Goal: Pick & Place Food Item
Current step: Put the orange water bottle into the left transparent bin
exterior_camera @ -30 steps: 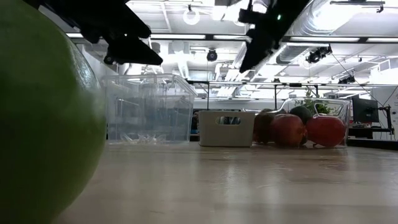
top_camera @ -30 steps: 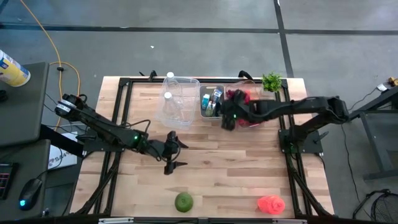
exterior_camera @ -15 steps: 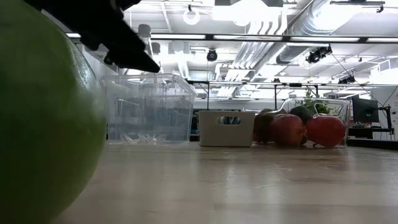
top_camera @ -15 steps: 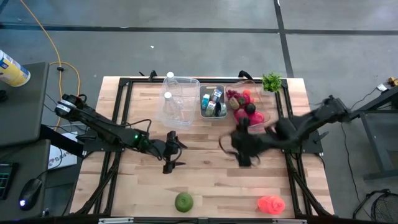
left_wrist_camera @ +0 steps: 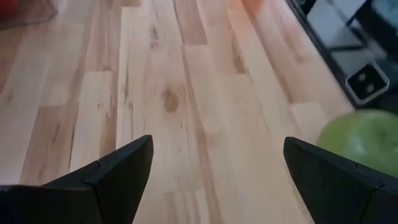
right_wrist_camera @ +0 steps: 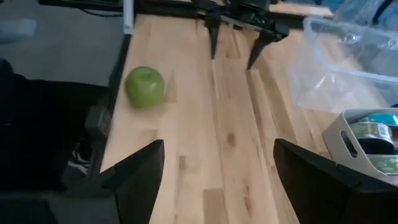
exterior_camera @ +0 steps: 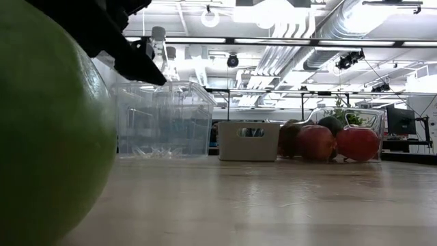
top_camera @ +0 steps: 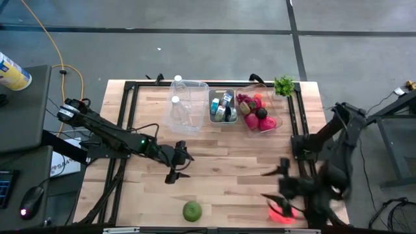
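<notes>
A green apple [top_camera: 192, 210] rests on the wooden table near its front edge; it also shows in the right wrist view [right_wrist_camera: 145, 86], in the left wrist view [left_wrist_camera: 364, 134] and fills the left of the low view [exterior_camera: 48, 137]. A red item [top_camera: 283, 214] lies at the near right, partly under my right arm. My right gripper [top_camera: 272, 184] hangs open above the table just beside it, nothing between its fingers [right_wrist_camera: 217, 168]. My left gripper [top_camera: 177, 166] stands open over the table's middle left, above bare wood [left_wrist_camera: 217, 162], the apple off to one side.
Along the far edge stand a clear plastic bin [top_camera: 185, 104], a grey caddy [top_camera: 222, 105] with small cans, and a clear container of red and dark fruit [top_camera: 258, 112]. A small green plant [top_camera: 284, 84] sits at the far right corner. Bare wood lies between the grippers.
My right gripper has swung from the fruit container at the far edge toward the near right corner, rising and turning, and now hangs by the red item, still open. My left gripper has turned a little in place.
</notes>
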